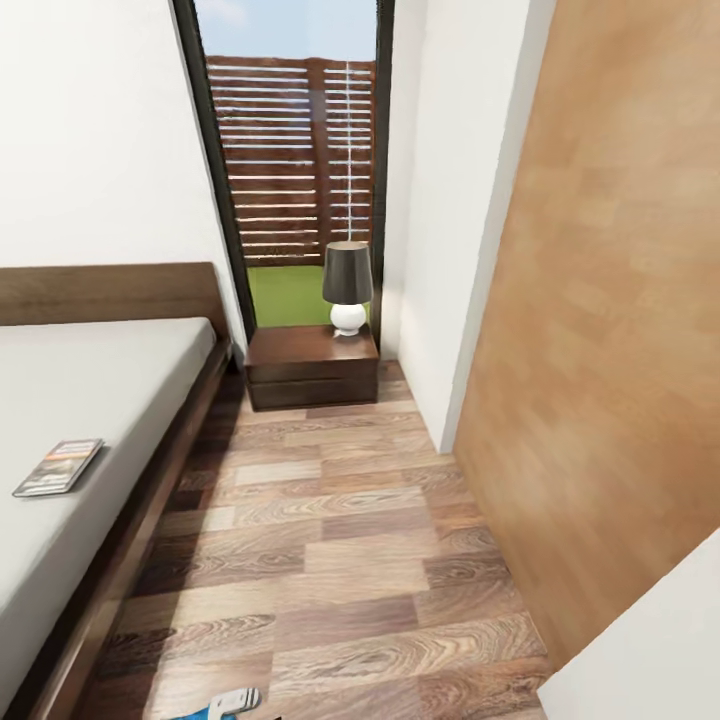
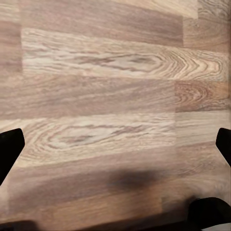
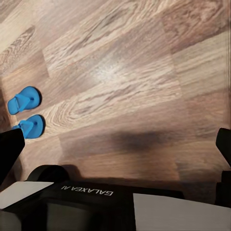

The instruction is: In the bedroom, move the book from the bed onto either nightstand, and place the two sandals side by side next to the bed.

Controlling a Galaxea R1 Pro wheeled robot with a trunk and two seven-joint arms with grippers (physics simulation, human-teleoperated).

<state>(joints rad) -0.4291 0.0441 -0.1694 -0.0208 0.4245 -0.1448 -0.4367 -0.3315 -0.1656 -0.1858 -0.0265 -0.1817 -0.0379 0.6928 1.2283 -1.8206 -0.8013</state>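
The book [image 1: 58, 467], thin with a dark cover and an orange band, lies flat on the pale mattress of the bed [image 1: 100, 380] near its right edge. The dark brown nightstand [image 1: 312, 368] stands past the bed's head, under the window. Two blue sandals [image 3: 23, 101] [image 3: 32, 126] lie close together side by side on the plank floor in the right wrist view. My right gripper [image 3: 115, 149] hangs open above bare floor, apart from them. Over floorboards, my left gripper [image 2: 115, 149] is open too, holding nothing.
A lamp [image 1: 347, 285] with a dark shade stands on the nightstand's top. A tan wood wall panel [image 1: 610, 380] closes the right side of the aisle. The robot's dark base [image 3: 96, 202] shows below the right gripper. A small white and blue piece [image 1: 230, 703] is part of my right gripper over the blue sandals.
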